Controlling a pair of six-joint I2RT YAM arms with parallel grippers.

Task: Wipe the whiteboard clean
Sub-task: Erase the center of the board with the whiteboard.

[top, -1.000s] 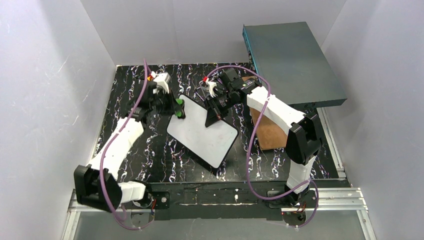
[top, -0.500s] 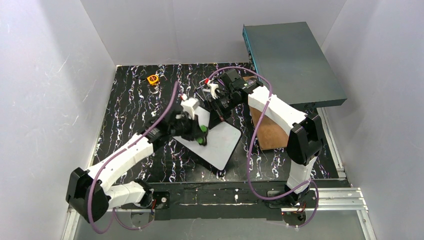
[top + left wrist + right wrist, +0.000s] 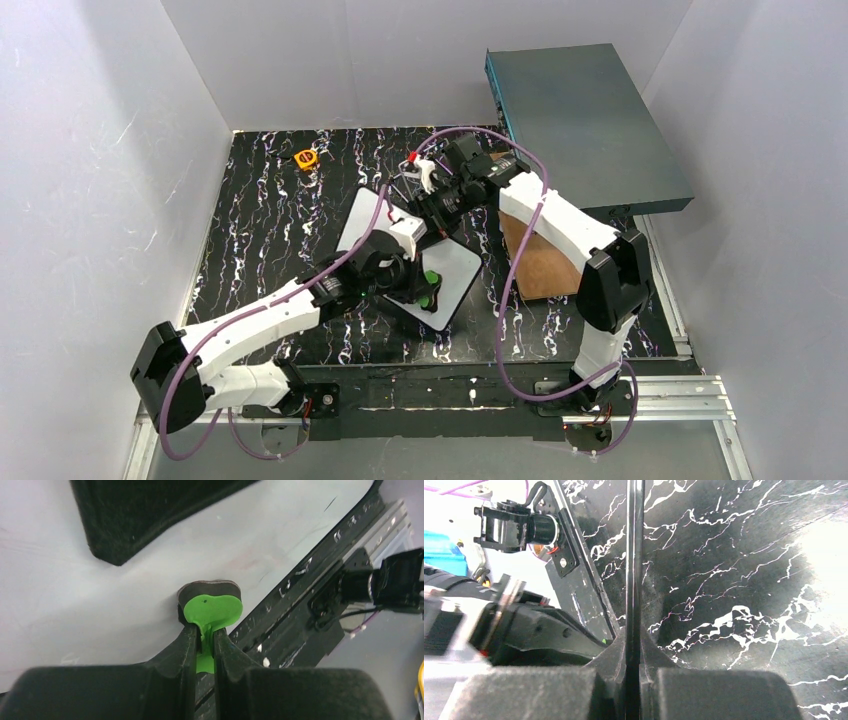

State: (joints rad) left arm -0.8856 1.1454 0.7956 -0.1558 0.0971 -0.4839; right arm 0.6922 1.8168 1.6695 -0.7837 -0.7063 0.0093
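Well, my left gripper [image 3: 204,635] is clamped on the green tab of the eraser [image 3: 210,605], with its dark pad pressed against the whiteboard [image 3: 458,268] close to the board's near right corner. My right gripper [image 3: 634,640] is pinched tight on the thin black frame at the far edge, steadying it. The whiteboard is held aslant above the middle of the black marbled table [image 3: 250,230], between my two arms.

I judge the board light and stiff, with a slick face. It would likely skate or tip under a sideways push, so the frame edge is the place to hold, never the face.

A second ago the eraser was at the far left corner, and half a second ago it was mid-board. Now it has crossed the whole face, while my right grip sits at the same edge. A faint pinkish trace shows near the pad in the left wrist view.
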